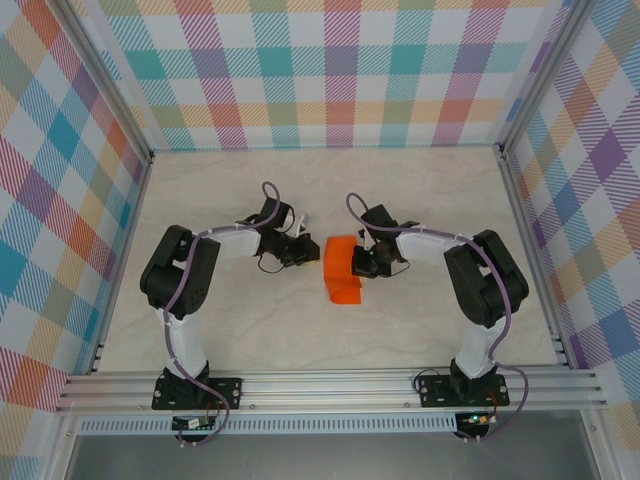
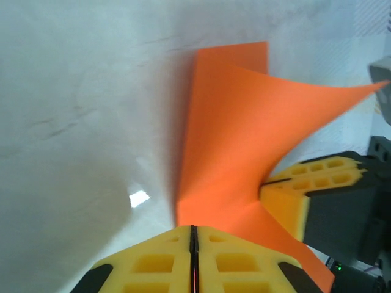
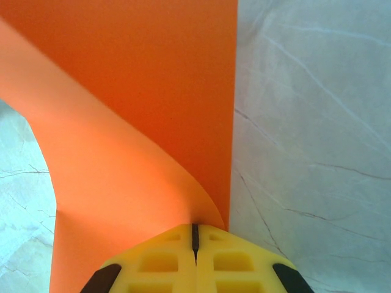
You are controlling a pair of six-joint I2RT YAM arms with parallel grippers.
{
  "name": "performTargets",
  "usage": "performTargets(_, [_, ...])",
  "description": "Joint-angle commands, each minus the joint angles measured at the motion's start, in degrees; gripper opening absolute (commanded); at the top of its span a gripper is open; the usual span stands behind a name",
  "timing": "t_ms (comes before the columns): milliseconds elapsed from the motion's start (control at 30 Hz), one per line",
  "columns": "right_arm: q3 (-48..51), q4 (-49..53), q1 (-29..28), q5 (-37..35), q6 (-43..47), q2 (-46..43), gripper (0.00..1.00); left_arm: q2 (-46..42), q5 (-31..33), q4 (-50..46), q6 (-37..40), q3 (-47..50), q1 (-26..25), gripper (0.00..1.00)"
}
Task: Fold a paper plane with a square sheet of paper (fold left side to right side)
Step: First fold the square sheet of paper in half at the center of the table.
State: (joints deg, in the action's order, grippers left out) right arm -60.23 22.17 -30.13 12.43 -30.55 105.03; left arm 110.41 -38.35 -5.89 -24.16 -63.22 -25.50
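The thin bright orange square sheet of paper (image 1: pixel 342 270) curls mid-table (image 1: pixel 250 330). Both arms elbow inward. The left gripper (image 2: pixel 192 235), at the sheet's 9 o'clock, is pressed together against its edge. The right gripper (image 3: pixel 195 232), at 3 o'clock, pinches its lifted edge.

A pale, marble-patterned desk (image 1: pixel 300 330) is shown, veined with faint grey lines. It is enclosed on three sides by a back wall (image 1: pixel 320 70), a left wall (image 1: pixel 50 200) and a right wall (image 1: pixel 590 200), all covered in pastel plaid. The panels are framed by metal posts (image 1: pixel 100 78), and a metal rail (image 1: pixel 330 385) is fixed along the near edge. A small bright glare spot (image 2: pixel 139 198) is reflected on the surface.
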Motion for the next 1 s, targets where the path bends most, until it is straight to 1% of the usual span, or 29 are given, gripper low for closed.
performTargets(0, [2.04, 7.54, -0.46, -5.57, 1.36, 3.78, 0.02, -0.23, -0.75, -0.78, 0.94, -2.84, -2.58, 0.09])
performTargets(100, [1.96, 7.58, -0.5, -5.53, 1.37, 3.86, 0.02, 3.1, -0.68, -1.66, 0.96, -6.06, -3.75, 0.09])
performTargets(267, [1.76, 7.97, -0.48, -5.57, 1.37, 4.0, 0.02, 8.12, -0.72, -2.45, 1.22, -10.56, -3.95, 0.09])
performTargets(467, [1.65, 8.32, -0.52, -5.92, 1.6, 3.95, 0.02, 11.09, 2.57, -6.5, 3.79, -13.24, -3.62, 0.09])
performTargets(700, [1.69, 8.94, -0.54, -6.27, 1.88, 4.13, 0.02, 11.93, 5.48, -5.85, 3.71, -13.16, -0.91, 0.09])
performTargets(967, [1.6, 9.29, -0.57, -6.45, 2.16, 4.57, 0.02, 14.06, 6.54, -2.73, 0.55, -15.68, 2.41, 0.11])
